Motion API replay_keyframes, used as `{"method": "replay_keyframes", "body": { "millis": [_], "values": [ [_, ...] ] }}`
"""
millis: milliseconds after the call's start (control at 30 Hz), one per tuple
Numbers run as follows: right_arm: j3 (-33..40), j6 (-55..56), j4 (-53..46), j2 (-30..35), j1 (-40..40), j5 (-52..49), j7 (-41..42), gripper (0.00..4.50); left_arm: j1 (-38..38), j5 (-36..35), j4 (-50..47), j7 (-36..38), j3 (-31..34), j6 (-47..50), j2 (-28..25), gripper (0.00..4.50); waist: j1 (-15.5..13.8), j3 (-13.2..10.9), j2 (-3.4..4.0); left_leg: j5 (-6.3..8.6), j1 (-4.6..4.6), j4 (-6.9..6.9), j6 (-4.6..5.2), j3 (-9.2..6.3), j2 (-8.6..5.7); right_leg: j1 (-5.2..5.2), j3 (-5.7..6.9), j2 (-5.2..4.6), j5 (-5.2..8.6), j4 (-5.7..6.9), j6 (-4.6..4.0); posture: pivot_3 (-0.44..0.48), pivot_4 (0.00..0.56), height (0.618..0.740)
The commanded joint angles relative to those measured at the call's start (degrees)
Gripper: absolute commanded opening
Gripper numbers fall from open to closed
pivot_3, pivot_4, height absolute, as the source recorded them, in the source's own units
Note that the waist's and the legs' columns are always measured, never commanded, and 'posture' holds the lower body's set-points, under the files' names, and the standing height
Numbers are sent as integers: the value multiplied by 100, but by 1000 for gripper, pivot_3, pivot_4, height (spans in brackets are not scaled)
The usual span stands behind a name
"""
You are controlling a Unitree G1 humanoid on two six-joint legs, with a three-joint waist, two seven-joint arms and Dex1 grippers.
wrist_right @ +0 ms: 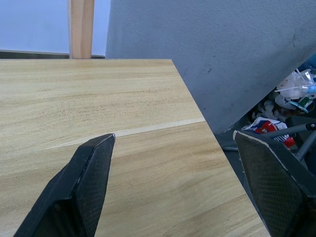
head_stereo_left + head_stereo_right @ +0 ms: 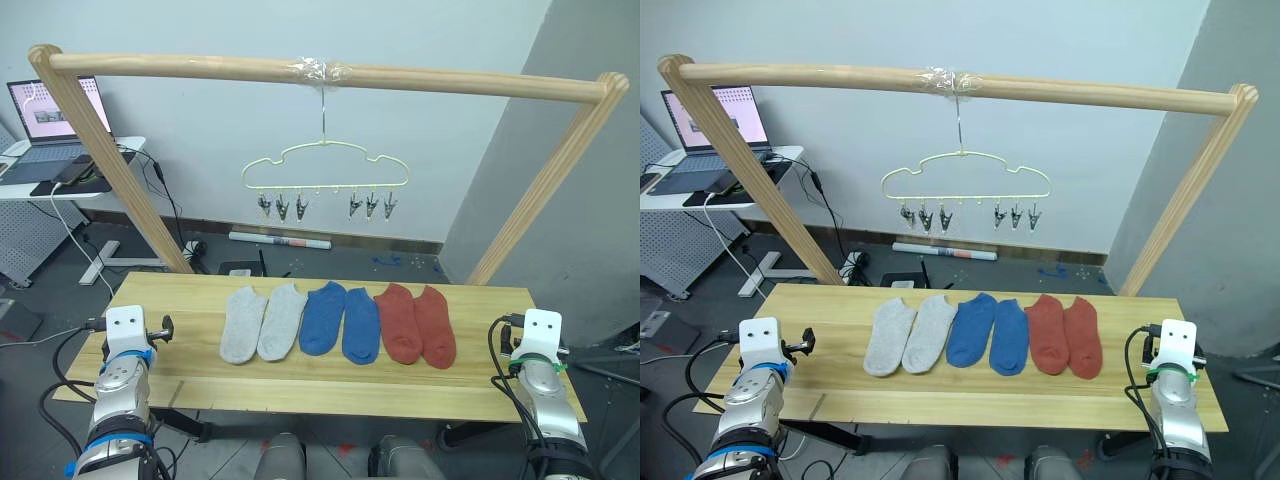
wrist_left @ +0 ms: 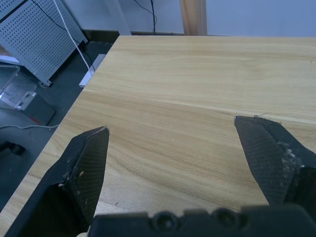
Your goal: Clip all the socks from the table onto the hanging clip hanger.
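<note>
Six socks lie side by side across the middle of the wooden table (image 2: 330, 385): two light grey socks (image 2: 262, 322) at the left, two blue socks (image 2: 341, 320) in the centre, two rust red socks (image 2: 418, 324) at the right. Above and behind them the pale-yellow clip hanger (image 2: 325, 165) hangs from the rail, its dark clips (image 2: 283, 207) empty. My left gripper (image 3: 170, 126) is open over bare wood near the table's left end. My right gripper (image 1: 174, 136) is open over the table's right end, beside its edge. Both are well clear of the socks.
A thick wooden rail frame (image 2: 320, 72) spans the table, its slanted posts (image 2: 115, 165) meeting the back corners. A white desk with a laptop (image 2: 55, 110) stands at the back left, cables trailing below. A grey wall (image 1: 212, 54) lies past the table's right edge.
</note>
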State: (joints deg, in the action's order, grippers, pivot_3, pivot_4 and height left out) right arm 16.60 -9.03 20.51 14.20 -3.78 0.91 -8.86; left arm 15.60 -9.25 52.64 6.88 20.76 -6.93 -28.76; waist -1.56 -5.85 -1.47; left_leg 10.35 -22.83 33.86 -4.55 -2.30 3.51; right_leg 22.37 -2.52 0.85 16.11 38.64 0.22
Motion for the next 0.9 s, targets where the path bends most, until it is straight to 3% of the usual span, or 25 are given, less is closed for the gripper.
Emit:
{"method": "replay_keyframes", "body": {
  "millis": [33,633,767,900],
  "values": [
    [26,59,-143,65,-114,-13,-18,4024,-74,-66,-248,-48,125,-103,-99,4466,0,0,0,0,0,0,0,0,0,0,0,0,0,0,0,224,84,740],
    [-109,-66,-689,-37,164,-35,143,4024,-895,-646,-2478,241,383,665,92,4466,-26,-182,18,0,-1,0,0,-1,5,1,-1,-1,4,2,-7,230,142,740],
    [-379,-7,-1443,-9,397,-213,807,4024,-1321,-914,-3727,490,364,836,201,4466,-23,-259,11,1,-6,0,0,-1,7,2,-3,-3,7,-1,-6,221,161,740],
    [-948,-156,-2196,267,520,-496,1984,4024,-1739,-1321,-5340,697,258,1471,262,4466,-5,-380,7,1,-7,0,0,-3,15,3,-14,-8,8,1,-6,219,193,740]
  ]
}}
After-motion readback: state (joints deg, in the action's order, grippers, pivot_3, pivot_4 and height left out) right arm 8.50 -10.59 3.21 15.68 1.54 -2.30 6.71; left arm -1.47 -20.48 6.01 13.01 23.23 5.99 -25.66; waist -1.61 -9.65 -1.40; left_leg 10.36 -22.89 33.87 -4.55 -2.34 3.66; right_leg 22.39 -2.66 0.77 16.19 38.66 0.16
